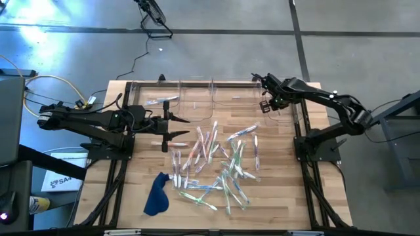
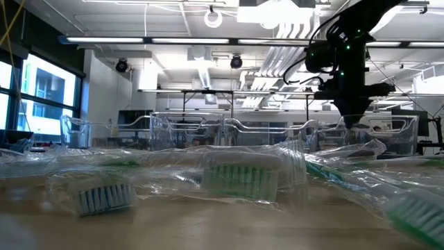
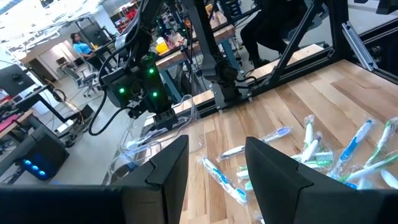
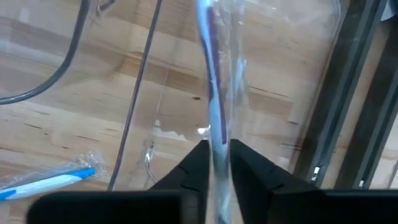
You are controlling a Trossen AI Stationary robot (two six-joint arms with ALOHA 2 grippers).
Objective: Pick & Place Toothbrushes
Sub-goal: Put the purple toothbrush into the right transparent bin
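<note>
Overall, the wooden table (image 1: 275,190) carries a row of clear plastic bins (image 1: 197,95) along its far edge and a loose heap of wrapped toothbrushes (image 1: 220,164) at its centre. A dark blue cloth (image 1: 156,195) lies at the near edge of the heap, on the left arm's side.

The left gripper (image 1: 176,128) hovers high above the table, on the left arm's side of the heap, with its fingers (image 3: 168,165) spread apart and nothing between them.

The right gripper (image 1: 266,103) hangs over the bin at the right end of the row. One wrapped toothbrush with a whitish-purple handle (image 4: 214,118) stands between its fingers (image 4: 194,165), which lie close against the wrapper; whether they grip it firmly cannot be told. Another wrapped toothbrush (image 4: 46,182), with a blue and white handle, lies below this gripper.
</note>
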